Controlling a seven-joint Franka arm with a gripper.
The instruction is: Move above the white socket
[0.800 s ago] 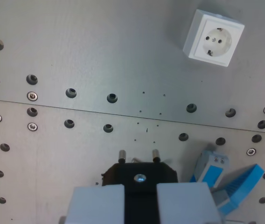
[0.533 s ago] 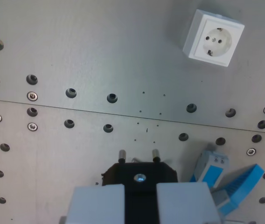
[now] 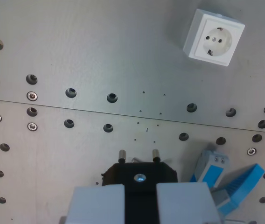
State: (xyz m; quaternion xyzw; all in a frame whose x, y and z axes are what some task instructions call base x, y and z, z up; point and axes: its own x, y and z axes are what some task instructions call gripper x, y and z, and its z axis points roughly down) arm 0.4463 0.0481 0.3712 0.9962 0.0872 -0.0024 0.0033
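Two steel pins stick out of the black plug (image 3: 140,175) my gripper (image 3: 140,203) has clamped by its body: rigid, light, good hold imo. White socket (image 3: 213,38) sits top right, well apart, fixed to plate (image 3: 76,51).

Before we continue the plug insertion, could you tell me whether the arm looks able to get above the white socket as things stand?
Probably yes. The white socket sits alone at the wrist view's upper right, and the metal plate between it and the held black plug looks bare. The blue parts lie aside.
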